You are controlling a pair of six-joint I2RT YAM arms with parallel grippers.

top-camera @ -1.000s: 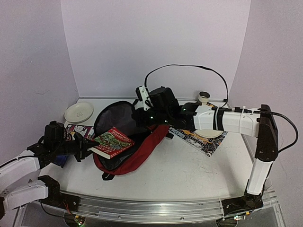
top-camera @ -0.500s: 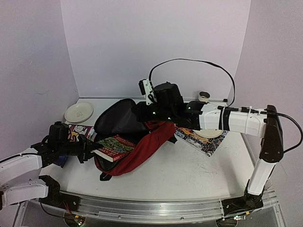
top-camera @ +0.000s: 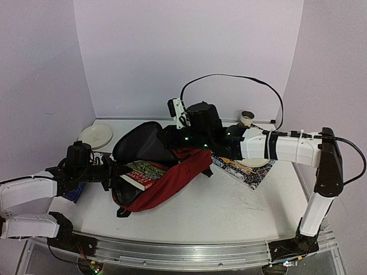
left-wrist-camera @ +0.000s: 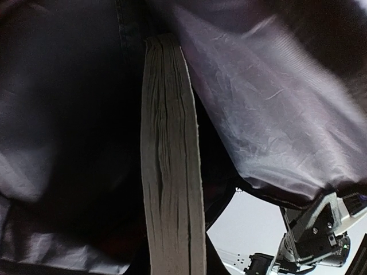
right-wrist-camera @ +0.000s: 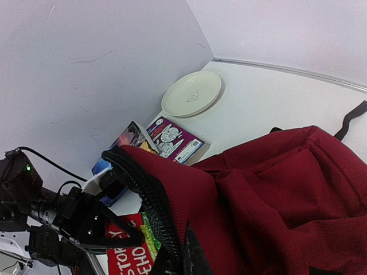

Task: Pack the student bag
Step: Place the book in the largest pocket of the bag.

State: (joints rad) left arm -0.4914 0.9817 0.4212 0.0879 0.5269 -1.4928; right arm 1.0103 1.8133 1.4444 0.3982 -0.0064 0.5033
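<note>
Backpack (top-camera: 172, 180) is lying open in the middle of the desk (top-camera: 229, 200), its flap being held up by our right fingers (top-camera: 170, 139), clenched on the fabric. Our left fingers (top-camera: 110, 173) are grasping a book (top-camera: 142, 172), half inside the mouth; next we are probably pushing it deeper, then releasing.
</note>
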